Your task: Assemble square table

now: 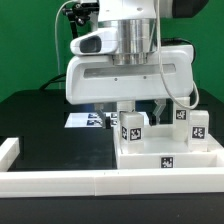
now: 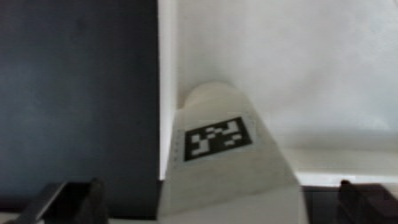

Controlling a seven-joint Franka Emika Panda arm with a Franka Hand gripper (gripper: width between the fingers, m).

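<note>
**Open gripper hanging over a tagged leg on the table slab**

Starting at the exterior view's left, we see a long white border bar [image 1: 10,150] that turns the corner and runs along the front edge of the black table [image 1: 35,115]; behind it, near the middle, the marker board [image 1: 85,121] lies flat on the black surface.

Moving towards the middle, the gripper [image 1: 140,108] hangs from the big white arm housing, just above the square table slab [image 1: 165,160] (the one with a black-and-white tag on its front edge); its jaws stand wide apart and hold nothing. Directly below it stands a short white leg [image 1: 131,128], upright on the slab, with its tag facing us; whether the fingers touch it we cannot tell.

Further to the exterior view's right, a second leg [image 1: 179,120] and a third leg [image 1: 198,128] stand upright on the slab, near each other.

In the wrist view, the tagged leg [image 2: 228,150] rises between the two dark fingertips [image 2: 71,200], which stay apart on either side of it; the pale slab fills the area behind.
</note>
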